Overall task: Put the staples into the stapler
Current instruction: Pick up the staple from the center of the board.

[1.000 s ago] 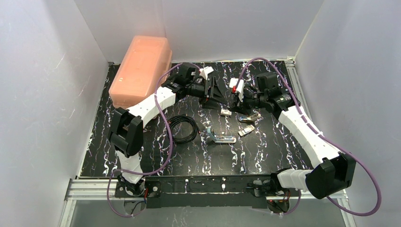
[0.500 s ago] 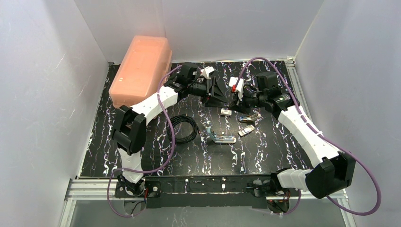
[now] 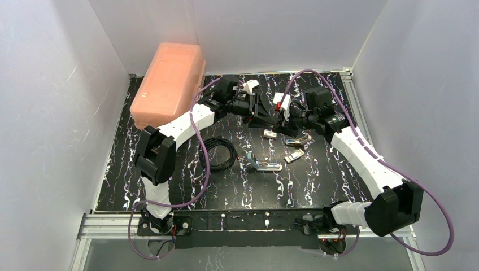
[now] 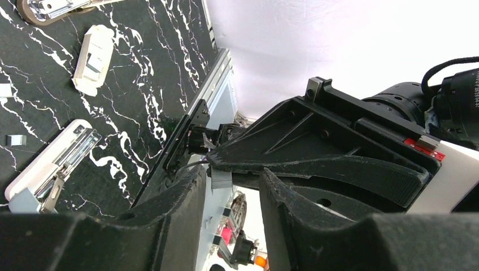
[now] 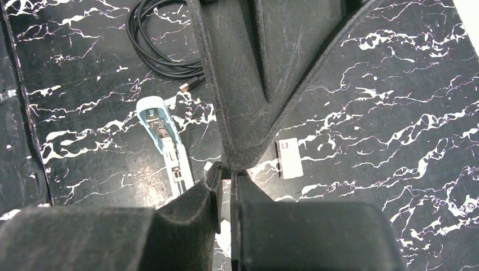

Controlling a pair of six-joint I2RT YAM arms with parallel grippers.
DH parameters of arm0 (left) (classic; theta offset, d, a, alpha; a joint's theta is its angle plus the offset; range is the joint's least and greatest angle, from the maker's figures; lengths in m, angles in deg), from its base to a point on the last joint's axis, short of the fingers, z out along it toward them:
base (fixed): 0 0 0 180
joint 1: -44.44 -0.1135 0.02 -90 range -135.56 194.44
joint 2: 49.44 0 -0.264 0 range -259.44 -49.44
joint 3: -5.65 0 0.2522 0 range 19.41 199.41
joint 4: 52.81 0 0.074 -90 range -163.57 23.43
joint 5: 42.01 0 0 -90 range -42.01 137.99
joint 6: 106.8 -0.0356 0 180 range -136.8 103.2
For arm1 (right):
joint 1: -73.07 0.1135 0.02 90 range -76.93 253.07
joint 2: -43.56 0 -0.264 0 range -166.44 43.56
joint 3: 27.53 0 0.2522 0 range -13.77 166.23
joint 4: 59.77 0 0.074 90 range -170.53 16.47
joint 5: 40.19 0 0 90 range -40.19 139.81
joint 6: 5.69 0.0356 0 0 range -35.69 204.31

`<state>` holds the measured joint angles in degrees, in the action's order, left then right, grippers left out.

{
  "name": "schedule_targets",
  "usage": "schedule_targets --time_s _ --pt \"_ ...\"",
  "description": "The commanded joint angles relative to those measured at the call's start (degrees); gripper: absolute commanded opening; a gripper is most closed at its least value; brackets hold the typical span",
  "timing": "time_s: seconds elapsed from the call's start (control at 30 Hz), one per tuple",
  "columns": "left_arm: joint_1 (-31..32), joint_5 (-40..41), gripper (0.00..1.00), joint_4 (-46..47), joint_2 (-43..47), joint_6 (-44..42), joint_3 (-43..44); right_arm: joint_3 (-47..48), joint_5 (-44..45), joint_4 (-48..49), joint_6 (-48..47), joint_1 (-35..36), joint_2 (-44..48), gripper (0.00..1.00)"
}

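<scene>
The two arms meet over the upper middle of the counter (image 3: 316, 186), tips almost touching. The right pincer (image 5: 226, 182) has its fingers pressed together to a thin slit. In the left wrist view a small grey strip, the staples (image 4: 221, 178), pokes out just below that pincer's tip, so it appears to be gripping them. The left pincer (image 4: 231, 179) is spread, its fingers standing apart on either side of the strip, which sits closer to the finger on the frame's left.

The stapler (image 3: 263, 164) lies on the counter just below the centre of the top view, well apart from both pincers. It is swung open, with the light-blue shell tilted up at its left end and the silver channel stretched out to the right. A small white block (image 3: 270, 134) rests above it, near the pincer tips. The open stapler lies at the lower left of the left wrist view. A coiled black cable (image 3: 219, 153) lies left of the stapler, and a pale orange lidded box (image 3: 169, 84) fills the counter's upper left corner.
</scene>
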<state>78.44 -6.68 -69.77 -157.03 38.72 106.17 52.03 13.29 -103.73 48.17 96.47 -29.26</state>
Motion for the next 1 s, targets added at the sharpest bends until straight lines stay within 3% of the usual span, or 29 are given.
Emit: schedule_targets --time_s 0.0,0.97 --pt "0.45 -1.81 0.36 0.59 0.78 0.66 1.64 -0.23 -0.23 2.25 0.95 0.31 -0.31 0.03" --pt "0.45 -2.06 0.15 1.08 1.30 0.22 -0.03 -0.50 0.74 3.48 2.17 0.26 -0.32 0.03"
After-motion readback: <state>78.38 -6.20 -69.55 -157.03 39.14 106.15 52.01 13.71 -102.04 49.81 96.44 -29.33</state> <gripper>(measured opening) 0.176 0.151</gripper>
